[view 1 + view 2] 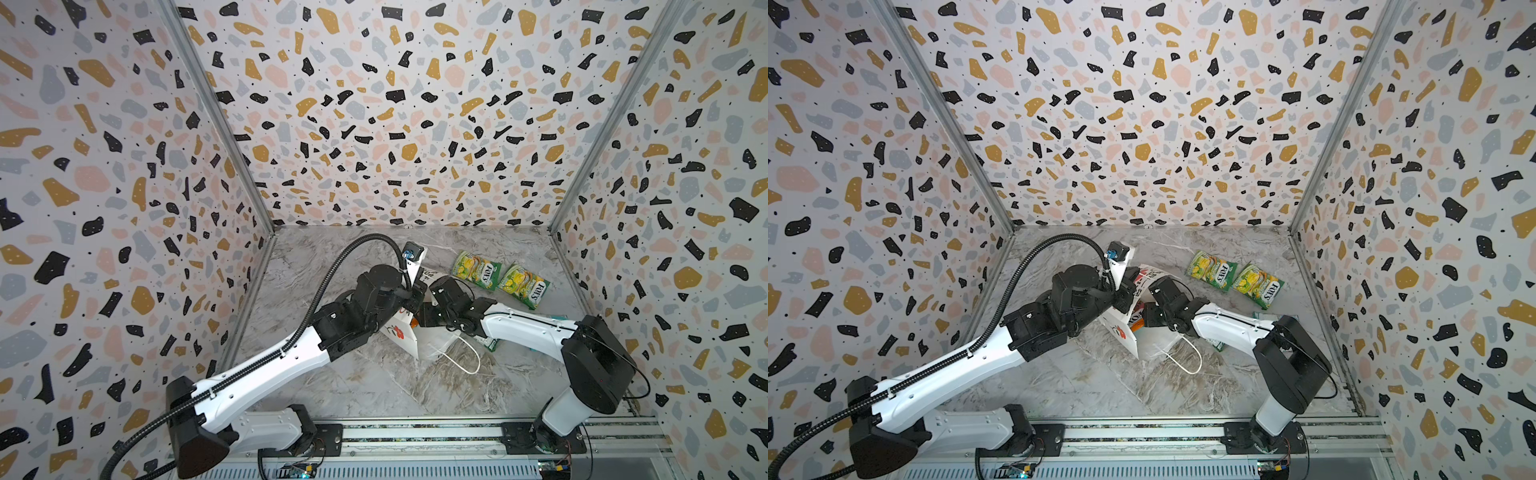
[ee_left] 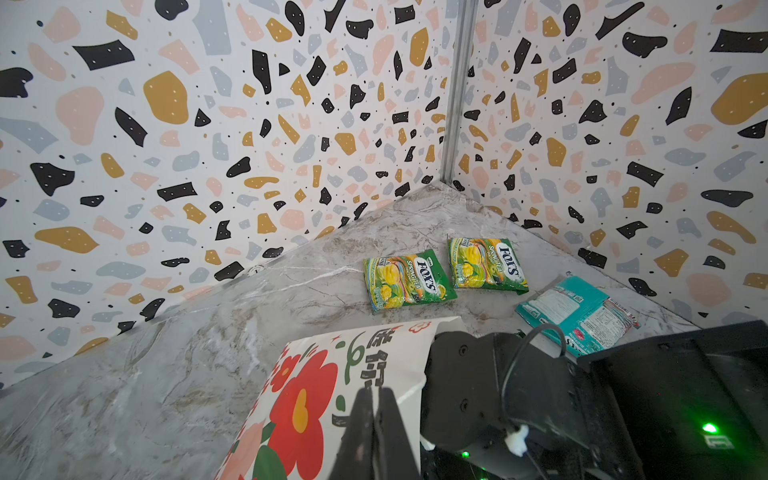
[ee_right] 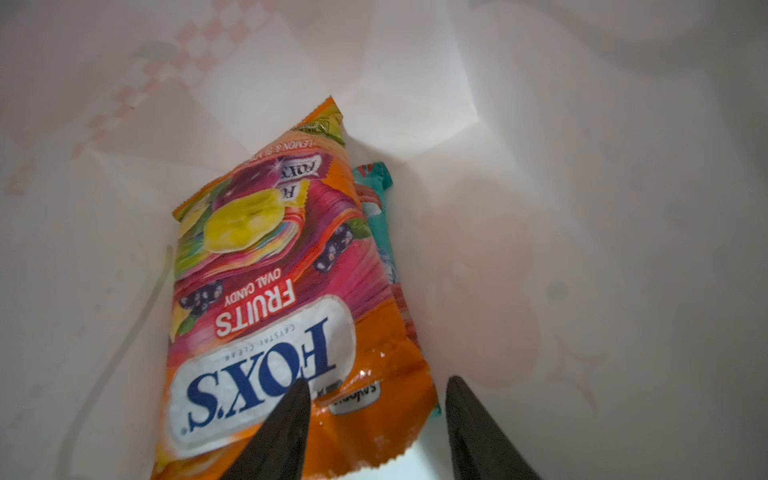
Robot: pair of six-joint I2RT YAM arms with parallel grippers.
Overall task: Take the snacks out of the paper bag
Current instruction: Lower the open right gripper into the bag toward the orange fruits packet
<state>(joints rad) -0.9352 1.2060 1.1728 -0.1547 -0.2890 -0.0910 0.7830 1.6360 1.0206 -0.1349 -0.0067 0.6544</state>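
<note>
I have the right pincer (image 3: 376, 382) inside the white paper gift bag with the red flower print (image 2: 316, 374), jaws about half apart and holding nothing.
One finger lies over the glossy orange FOX'S candy pouch (image 3: 291, 270), which lies in the bag with a teal pouch edge (image 3: 376, 178) behind it. My left pincer (image 2: 376, 392) is clamped tight on the bag's wall. The bag lies on the grey marble counter (image 1: 374, 382). Two green-yellow FOX'S pouches (image 1: 476, 270) (image 1: 524, 284) lie side by side near the far right corner.

Two green-yellow snacks (image 1: 477, 270) near the paper bag (image 1: 409, 343)
</note>
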